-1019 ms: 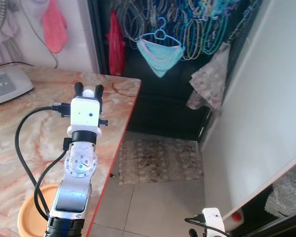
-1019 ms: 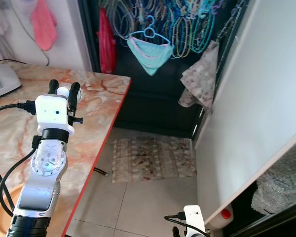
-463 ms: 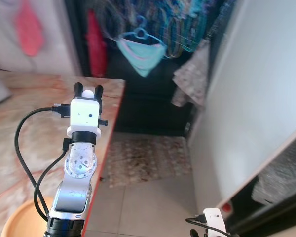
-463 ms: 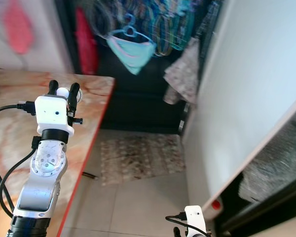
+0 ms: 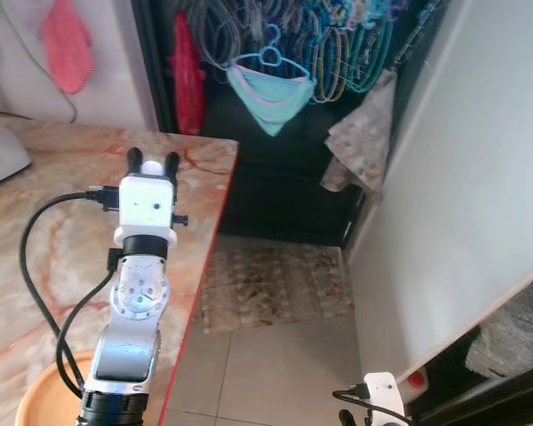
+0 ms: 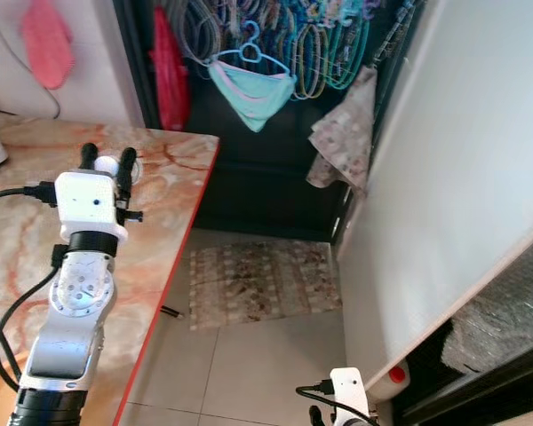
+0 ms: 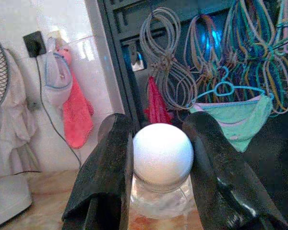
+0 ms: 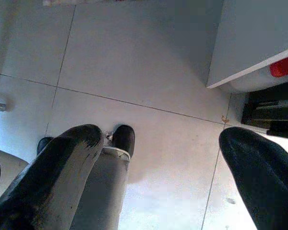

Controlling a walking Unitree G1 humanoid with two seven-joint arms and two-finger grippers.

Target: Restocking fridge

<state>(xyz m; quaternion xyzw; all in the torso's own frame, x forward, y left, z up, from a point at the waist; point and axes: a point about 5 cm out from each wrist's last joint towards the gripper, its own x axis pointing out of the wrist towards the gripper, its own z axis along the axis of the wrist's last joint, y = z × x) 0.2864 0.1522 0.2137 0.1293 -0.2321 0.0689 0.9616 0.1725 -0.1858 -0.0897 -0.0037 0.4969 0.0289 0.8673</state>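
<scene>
Left hand (image 5: 154, 161) raised above the orange marble table (image 5: 35, 222), holding a clear bottle with round white cap (image 7: 162, 154), right hand (image 8: 158, 167) wide above the tiled floor (image 8: 149, 72).

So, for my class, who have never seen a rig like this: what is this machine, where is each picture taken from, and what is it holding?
It is a walking humanoid robot with two silver arms ending in black two-fingered grippers. The two wide pictures come from cameras in its head, looking down. The left gripper, raised over a marble counter, is shut on a clear bottle with a round white cap; its wrist camera shows this close up. An orange bowl sits on the counter. The right gripper hangs open above the tiled floor, near the white fridge door.
</scene>
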